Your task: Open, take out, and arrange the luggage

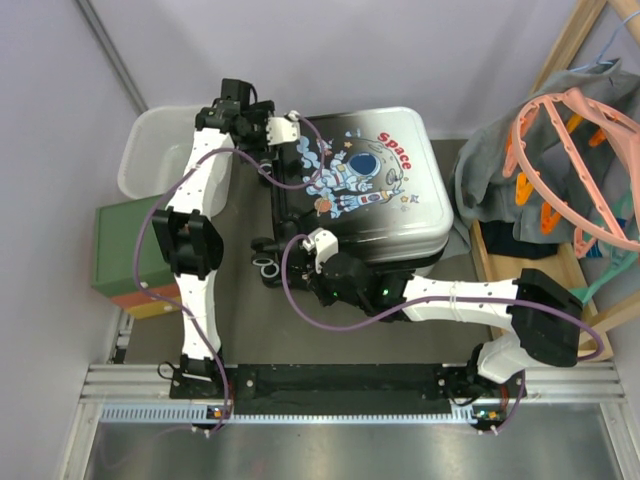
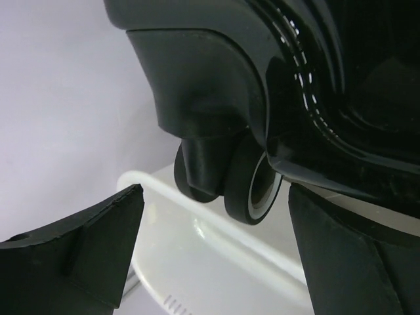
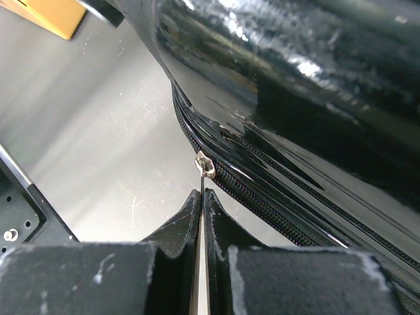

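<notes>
Currently the luggage [image 1: 385,170] lies flat in the middle of the surface [image 1: 250,330] with its astronaut print facing up. A white basket [image 1: 150,150] and green-topped boxes [image 1: 125,245] stand just beside it on the left. The left gripper [image 2: 215,190] sits at the case's far-left corner with its jaws spread wide and nothing between them. One black wheel [image 2: 252,187] hangs just beyond the fingertips, above the basket's rim. The right gripper [image 3: 201,197] is at the near-left edge, pinched closed on the thin metal zipper pull [image 3: 205,164], whose slider sits on the zipper track along the glossy black shell.
</notes>
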You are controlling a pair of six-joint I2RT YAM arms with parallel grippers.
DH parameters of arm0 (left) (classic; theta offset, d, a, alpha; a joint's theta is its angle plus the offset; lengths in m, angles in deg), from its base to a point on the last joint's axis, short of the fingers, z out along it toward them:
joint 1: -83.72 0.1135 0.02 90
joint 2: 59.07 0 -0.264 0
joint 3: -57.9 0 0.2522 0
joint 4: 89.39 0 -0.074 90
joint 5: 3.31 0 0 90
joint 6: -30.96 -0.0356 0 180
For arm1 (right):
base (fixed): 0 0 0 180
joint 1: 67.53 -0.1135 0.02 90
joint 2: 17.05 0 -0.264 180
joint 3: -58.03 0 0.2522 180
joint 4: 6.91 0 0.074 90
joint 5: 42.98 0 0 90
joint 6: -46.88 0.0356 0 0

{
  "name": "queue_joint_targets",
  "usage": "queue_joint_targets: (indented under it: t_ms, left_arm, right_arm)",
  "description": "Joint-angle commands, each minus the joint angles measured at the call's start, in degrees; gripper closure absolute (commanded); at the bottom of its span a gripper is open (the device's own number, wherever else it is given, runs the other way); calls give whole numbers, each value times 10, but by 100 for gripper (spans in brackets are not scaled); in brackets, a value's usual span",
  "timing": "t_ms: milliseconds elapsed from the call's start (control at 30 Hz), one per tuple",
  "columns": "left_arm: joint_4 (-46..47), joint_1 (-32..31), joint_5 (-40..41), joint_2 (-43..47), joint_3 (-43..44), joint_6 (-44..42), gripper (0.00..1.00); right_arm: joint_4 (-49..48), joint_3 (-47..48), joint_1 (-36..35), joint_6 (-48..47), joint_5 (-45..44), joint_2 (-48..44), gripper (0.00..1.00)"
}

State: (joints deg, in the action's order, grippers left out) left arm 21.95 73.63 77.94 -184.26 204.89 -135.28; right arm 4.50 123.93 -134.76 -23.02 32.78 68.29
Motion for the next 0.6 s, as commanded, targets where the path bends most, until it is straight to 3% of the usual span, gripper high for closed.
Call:
queue_joint_targets:
  t_ms: [0,267,533,567]
  left_arm:
    - [-2,-1,-86,-17,27,-20,9]
    - [-43,2,-207,-27,27,-3,17]
    - [-54,2,-170,-56,26,8,25]
    - [-47,2,-173,-55,26,18,32]
  right_arm:
    - [-36,19,0,-16,-27,-16,100]
    - [-33,24,3,-16,-34,-14,100]
    - [-29,22,4,-16,-37,-16,100]
    - [-29,22,4,-16,-37,-16,100]
